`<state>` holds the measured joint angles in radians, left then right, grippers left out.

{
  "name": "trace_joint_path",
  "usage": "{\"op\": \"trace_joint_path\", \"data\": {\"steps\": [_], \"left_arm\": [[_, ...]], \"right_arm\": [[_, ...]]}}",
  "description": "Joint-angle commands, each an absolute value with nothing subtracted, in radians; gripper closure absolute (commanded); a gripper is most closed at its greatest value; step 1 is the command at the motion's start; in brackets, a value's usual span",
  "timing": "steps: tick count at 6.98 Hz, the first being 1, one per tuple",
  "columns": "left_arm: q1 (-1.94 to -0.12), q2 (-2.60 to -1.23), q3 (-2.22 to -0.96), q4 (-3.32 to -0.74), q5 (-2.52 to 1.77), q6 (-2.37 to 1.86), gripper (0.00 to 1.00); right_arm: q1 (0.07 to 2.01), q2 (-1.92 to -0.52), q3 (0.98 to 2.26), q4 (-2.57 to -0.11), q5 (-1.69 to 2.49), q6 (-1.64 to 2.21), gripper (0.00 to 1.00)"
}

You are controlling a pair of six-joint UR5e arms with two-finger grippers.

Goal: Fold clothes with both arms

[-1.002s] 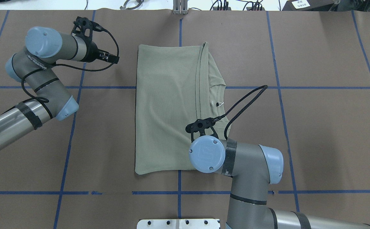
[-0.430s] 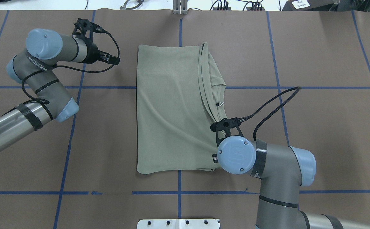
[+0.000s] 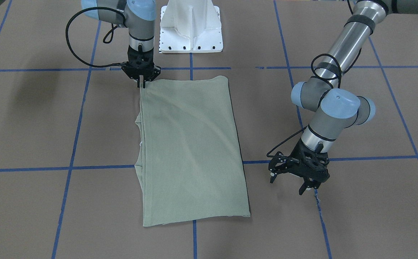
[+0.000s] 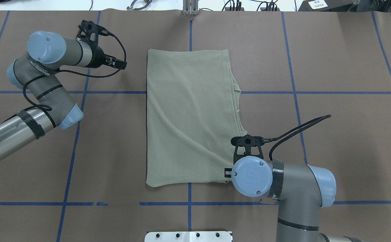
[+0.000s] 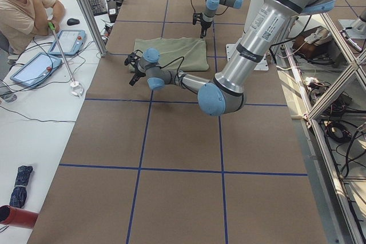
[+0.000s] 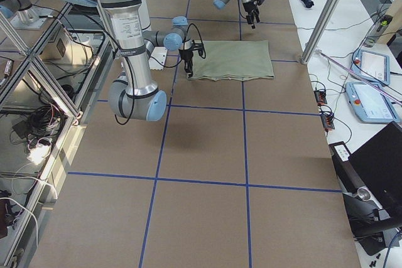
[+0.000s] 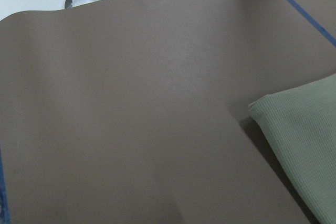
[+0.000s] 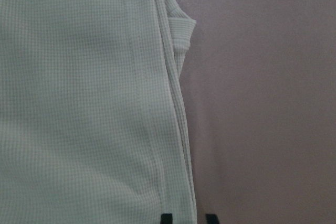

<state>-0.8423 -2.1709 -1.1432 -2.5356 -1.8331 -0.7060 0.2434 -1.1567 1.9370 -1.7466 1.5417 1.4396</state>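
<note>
right end effector (image 3: 143, 83) pinches shirt (image 4: 190, 117) corner; left end effector (image 3: 297, 180) spread, idle. lower hem flat before releasing.

A robotics lab or research workspace. A large table (image 4: 333, 50) is covered in brown paper marked into a grid with blue tape (image 4: 294, 101). Two industrial robot arms (image 3: 334, 108) rise from a white metal pedestal (image 3: 191, 27) bolted at the table's edge. Aluminium framing posts (image 5: 86, 10) stand around the table. Beside it, a white desk (image 5: 34, 101) holds touchscreen control pendants (image 5: 34, 68), a keyboard (image 5: 96, 1), a mouse and loose cables. A seated operator (image 5: 23, 10) in a beige T-shirt watches. Wiring and electronics (image 6: 38, 123) lie on the floor behind the robot.
</note>
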Motion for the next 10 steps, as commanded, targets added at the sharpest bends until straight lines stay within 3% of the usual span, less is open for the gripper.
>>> {"op": "trace_joint_path", "data": {"steps": [1, 3, 5, 8, 10], "left_arm": [[-0.841, -2.174, -1.164, -2.533, -1.836, -0.739, 0.00], [-0.805, -2.136, -1.268, -2.516, -1.868, -0.889, 0.00], [-0.682, -1.974, -1.514, -2.507, -1.856, -1.068, 0.00], [-0.466, -1.795, -1.822, -2.397, -1.716, -1.324, 0.00], [-0.308, -1.795, -1.850, -2.329, -1.543, -1.595, 0.00]], "right_arm": [[0.264, -1.157, 1.940, -1.657, 1.543, 1.460, 0.00], [0.296, -1.216, 1.975, -1.466, 1.545, 1.473, 0.00], [0.298, -1.401, 2.011, -1.121, 1.533, 1.587, 0.00], [0.298, -1.443, 2.049, -1.104, 1.459, 1.735, 0.00], [0.296, -1.443, 2.048, -1.106, 1.439, 1.749, 0.00]]}}
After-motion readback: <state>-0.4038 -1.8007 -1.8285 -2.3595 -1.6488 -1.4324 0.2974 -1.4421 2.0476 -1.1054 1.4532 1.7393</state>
